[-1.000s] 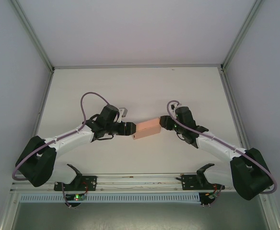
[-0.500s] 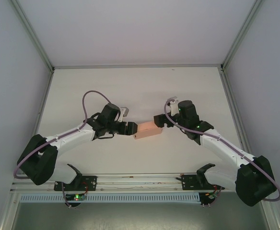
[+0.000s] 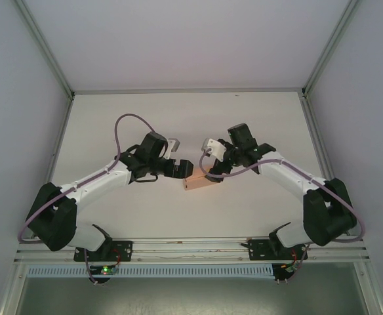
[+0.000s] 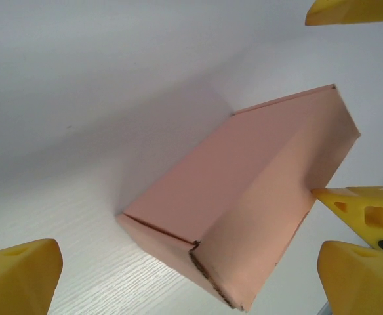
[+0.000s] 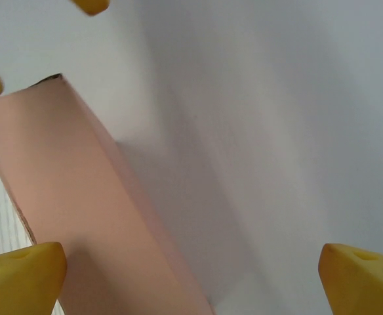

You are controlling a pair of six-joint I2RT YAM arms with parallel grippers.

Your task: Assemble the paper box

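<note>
The salmon-pink paper box (image 3: 200, 183) lies closed on the white table (image 3: 257, 125), partly hidden under both grippers in the top view. My left gripper (image 3: 182, 170) is at its left end, open; in the left wrist view the box (image 4: 244, 197) lies ahead within the span of the yellow fingers (image 4: 21, 275), with its corner seam facing me. My right gripper (image 3: 212, 172) hangs over the right end, also open. In the right wrist view the box (image 5: 60, 197) runs along the left, close to one of the fingers (image 5: 21, 279). A right fingertip (image 4: 365, 213) meets the box's side.
Grey enclosure walls and metal frame rails (image 3: 188, 90) border the table on the left, right and back. The arm bases and a cable rail (image 3: 191, 244) run along the near edge.
The right arm has swung leftward and turned its gripper over the box's right end. The left gripper has risen a little. The box has barely moved.
</note>
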